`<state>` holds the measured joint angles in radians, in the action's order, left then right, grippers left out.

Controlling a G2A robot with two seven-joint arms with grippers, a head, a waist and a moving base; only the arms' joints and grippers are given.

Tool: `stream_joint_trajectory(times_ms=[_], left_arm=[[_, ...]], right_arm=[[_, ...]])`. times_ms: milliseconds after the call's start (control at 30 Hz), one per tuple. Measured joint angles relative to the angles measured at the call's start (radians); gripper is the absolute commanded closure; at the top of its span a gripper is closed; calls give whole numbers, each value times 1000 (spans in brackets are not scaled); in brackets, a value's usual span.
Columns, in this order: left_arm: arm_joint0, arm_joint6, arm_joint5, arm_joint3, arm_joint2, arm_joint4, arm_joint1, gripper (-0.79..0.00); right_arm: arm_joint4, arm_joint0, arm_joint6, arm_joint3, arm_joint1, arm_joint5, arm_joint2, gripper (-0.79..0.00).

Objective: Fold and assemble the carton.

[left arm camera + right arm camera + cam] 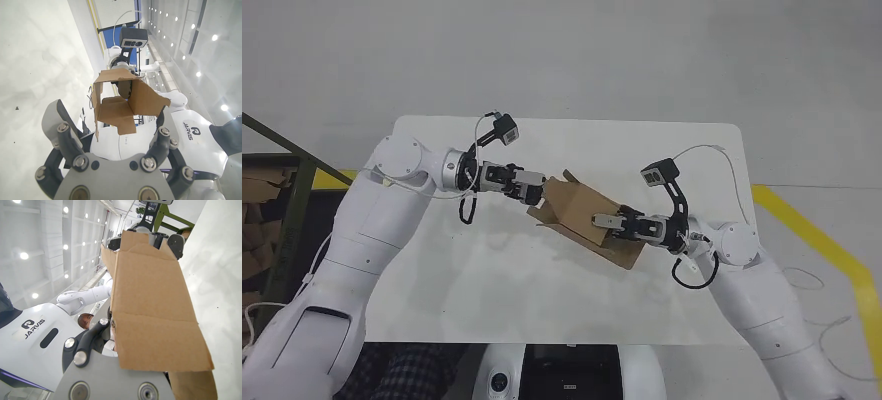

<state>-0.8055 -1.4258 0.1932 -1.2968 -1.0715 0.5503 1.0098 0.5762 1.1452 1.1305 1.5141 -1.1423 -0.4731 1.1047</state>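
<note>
Carton (pixel 577 212) half-opened, over centre of table (pixel 492 275), between both arms; right gripper (pixel 602 221) pinching carton wall, one finger inside; left gripper (pixel 111 106) spread at carton's open end

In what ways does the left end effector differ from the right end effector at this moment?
The left end effector is open, its jaws spread at the open end of the carton; the right end effector is shut on a carton wall. The left one holds nothing; the right one seems to carry the carton. Both meet the carton from opposite ends.
</note>
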Motion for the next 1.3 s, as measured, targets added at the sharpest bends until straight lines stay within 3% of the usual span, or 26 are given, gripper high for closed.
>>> stream_joint_trajectory(times_ms=[467, 1300], left_arm=[[3, -34, -18, -39, -10, 158, 11, -785], [63, -94, -26, -31, 85, 236, 56, -785]], right_arm=[[-8, -3, -18, -9, -4, 3, -11, 0], [41, 3, 3, 5, -9, 3, -18, 0]])
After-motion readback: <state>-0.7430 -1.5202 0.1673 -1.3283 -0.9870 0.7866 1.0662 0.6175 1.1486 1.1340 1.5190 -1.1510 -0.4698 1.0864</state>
